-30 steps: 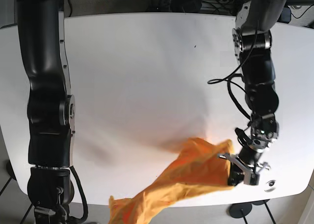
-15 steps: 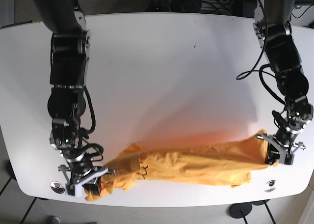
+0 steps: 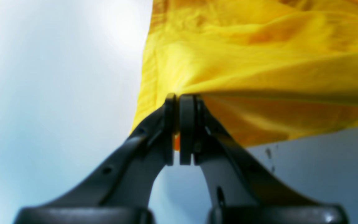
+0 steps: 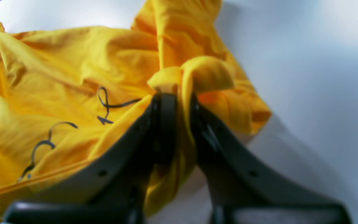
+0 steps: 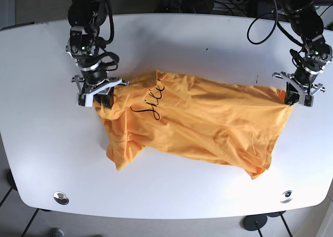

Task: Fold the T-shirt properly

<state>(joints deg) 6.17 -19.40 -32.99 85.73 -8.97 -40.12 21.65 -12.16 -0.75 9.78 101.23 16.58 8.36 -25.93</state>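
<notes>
The white surface carried nothing I could see but the T-shirt, which lay rumpled across its middle, long axis running side to side between my two arms. One end bunched under my right fingers, which appear at the left of the base view; the other end stretched to my left fingers at that view's right edge. The cloth sagged toward the near edge of the surface in loose folds, a black script print showing close to the end in my right fingers.

My left fingers were pressed together on a thin fold at the shirt's edge, cloth fanning away ahead of them. My right fingers pinched a thicker wad, a lump of fabric pushing up between the pads. I judged both grips were on corners, though from the wrist views I could not tell hem from shoulder.

Neither arm was nearer; each held its own end. I judged the next move was to open both grippers and let those ends go. No containers were in sight.
</notes>
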